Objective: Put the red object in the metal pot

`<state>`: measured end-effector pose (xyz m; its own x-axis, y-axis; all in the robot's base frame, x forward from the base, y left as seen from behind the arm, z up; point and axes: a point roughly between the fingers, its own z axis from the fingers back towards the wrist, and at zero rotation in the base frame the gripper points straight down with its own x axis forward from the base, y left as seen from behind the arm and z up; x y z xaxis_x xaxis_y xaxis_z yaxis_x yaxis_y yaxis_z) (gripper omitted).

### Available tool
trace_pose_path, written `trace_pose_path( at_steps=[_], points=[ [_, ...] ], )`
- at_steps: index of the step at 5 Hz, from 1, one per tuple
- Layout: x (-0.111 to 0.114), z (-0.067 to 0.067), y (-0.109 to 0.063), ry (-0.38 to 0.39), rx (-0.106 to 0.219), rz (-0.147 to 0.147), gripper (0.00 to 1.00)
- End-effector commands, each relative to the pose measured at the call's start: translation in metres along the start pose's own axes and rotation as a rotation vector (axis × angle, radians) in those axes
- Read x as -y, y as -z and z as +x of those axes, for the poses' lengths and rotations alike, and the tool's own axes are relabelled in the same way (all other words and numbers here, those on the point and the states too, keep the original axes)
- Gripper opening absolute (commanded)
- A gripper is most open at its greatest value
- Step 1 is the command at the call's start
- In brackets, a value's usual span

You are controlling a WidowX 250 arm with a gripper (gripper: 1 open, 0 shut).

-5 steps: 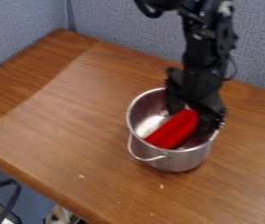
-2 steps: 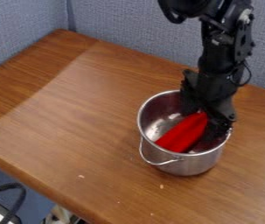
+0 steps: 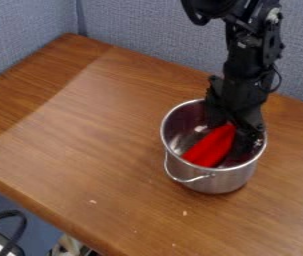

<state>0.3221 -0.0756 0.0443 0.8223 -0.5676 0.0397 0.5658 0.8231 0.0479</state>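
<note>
The red object (image 3: pixel 213 147) lies tilted inside the metal pot (image 3: pixel 214 174), its upper end toward one o'clock against the far wall. The pot sits at the four o'clock part of the wooden tabletop (image 3: pixel 74 110). The claw (image 3: pixel 234 118) points down over the pot's rim, spread wide around the block's upper end.

Count: one metal pot (image 3: pixel 194 170), directly beneath the jaws. One red object (image 3: pixel 210 147), inside the pot between the jaws. One gripper (image 3: pixel 234 122). One wooden table (image 3: pixel 74 110).
</note>
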Motion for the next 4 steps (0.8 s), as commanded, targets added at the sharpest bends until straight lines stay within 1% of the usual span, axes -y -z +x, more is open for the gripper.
trace_pose_path(
  at_steps=[1,2,4],
  points=[
    [-0.006,0.005,-0.012,-0.023,0.044,0.014,0.00],
    [0.000,0.004,-0.011,-0.015,0.041,0.007,1.00],
    [0.003,0.000,-0.034,-0.032,0.022,-0.005,1.00]
  ],
)
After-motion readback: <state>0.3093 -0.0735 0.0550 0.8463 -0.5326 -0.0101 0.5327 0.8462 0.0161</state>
